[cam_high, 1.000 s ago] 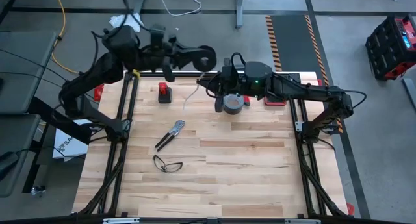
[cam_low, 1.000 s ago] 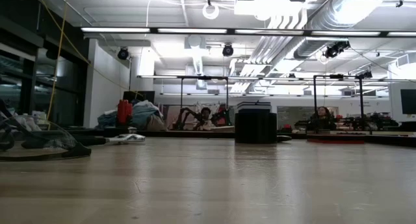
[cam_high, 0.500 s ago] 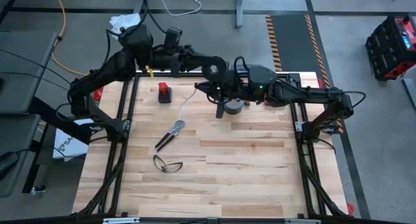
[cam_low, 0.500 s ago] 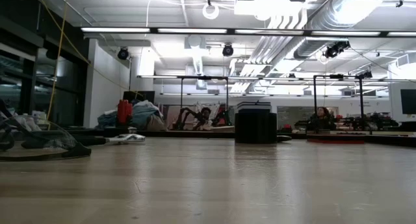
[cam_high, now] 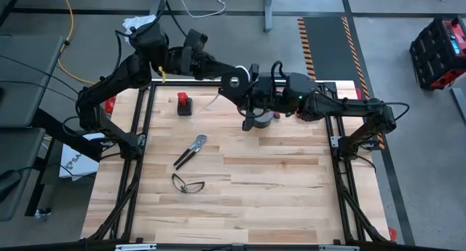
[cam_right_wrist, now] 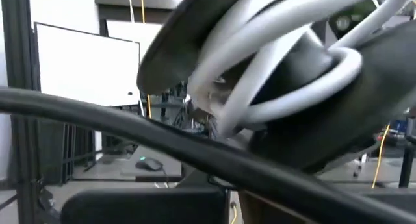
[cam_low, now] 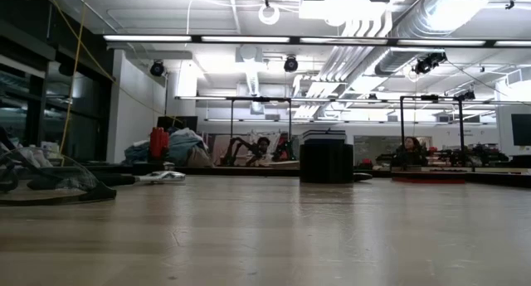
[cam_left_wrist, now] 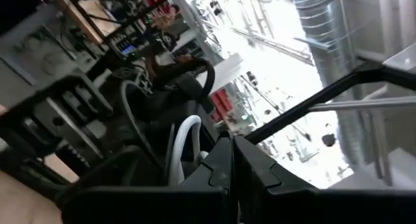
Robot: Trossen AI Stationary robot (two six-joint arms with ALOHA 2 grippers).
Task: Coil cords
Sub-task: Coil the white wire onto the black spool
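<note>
both tools closed, left tool (cam_high: 251, 75) beside right tool (cam_high: 255, 98), white cord (cam_right_wrist: 273, 62) on black spool (cam_right_wrist: 214, 36)

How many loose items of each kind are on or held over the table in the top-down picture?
Pliers: 1
Safety glasses: 1
Small red and black item: 1
Grey tape roll: 1
Flat red item, mostly hidden by the right arm: 1
Spool with white cord, held up between the arms: 1
Total: 6

One white cord (cam_high: 212, 104), one spool (cam_high: 233, 82), one tape roll (cam_high: 263, 118), one pliers (cam_high: 191, 150), one glasses (cam_high: 188, 183)
</note>
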